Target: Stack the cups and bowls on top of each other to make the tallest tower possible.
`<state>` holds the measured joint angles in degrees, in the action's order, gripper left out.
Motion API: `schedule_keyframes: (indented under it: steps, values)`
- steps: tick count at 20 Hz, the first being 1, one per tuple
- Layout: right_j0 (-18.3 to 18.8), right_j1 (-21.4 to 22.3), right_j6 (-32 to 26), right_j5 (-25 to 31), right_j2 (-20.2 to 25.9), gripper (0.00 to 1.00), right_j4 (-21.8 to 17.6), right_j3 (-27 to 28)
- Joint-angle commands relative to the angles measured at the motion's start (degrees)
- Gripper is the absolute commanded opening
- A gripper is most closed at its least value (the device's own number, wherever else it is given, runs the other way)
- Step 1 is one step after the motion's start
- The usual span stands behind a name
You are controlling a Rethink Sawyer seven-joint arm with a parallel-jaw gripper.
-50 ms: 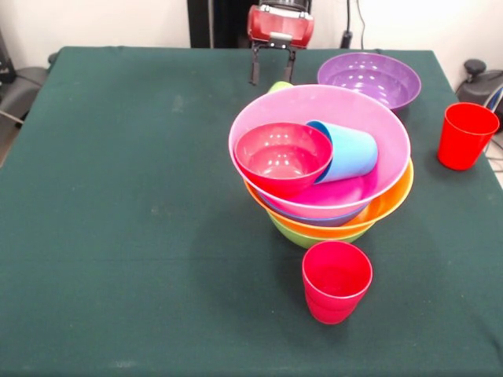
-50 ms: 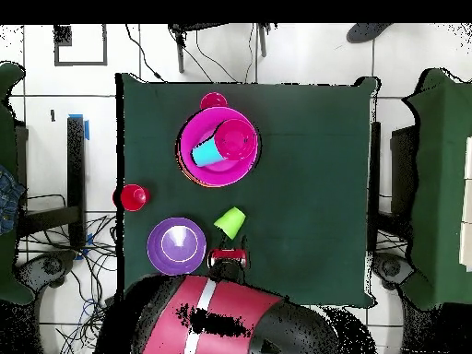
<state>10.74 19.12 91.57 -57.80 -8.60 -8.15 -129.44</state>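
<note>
gripper hovers behind the tower, fingers apart and empty
grip the tipped lime green cup squarely by its wall.

My red and black arm was drawn back to my own side of the table, its red-cased two-fingered gripper hanging low with both dark fingers pointing down at a slant, parted and holding nothing.

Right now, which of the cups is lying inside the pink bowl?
The sky blue cup. It lies tipped on its side in the pink bowl, beside the small red bowl. The two red cups stand upright on the table.
</note>
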Motion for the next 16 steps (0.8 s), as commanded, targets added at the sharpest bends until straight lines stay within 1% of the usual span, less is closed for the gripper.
schedule_keyframes:
  steps: [1,6,9,14,16]
  values:
    - [-2.2,-1.3,10.6,3.0,2.7,1.0,5.4,7.3]
    - [-2.7,-2.4,10.9,0.9,1.7,1.0,6.2,7.9]
    - [-3.0,-2.4,11.0,0.6,1.5,1.0,6.5,8.1]
    - [-4.6,-3.4,10.2,-0.7,0.3,1.0,8.3,8.7]
    - [-4.5,-3.7,10.4,-1.2,-0.1,1.0,8.0,9.0]
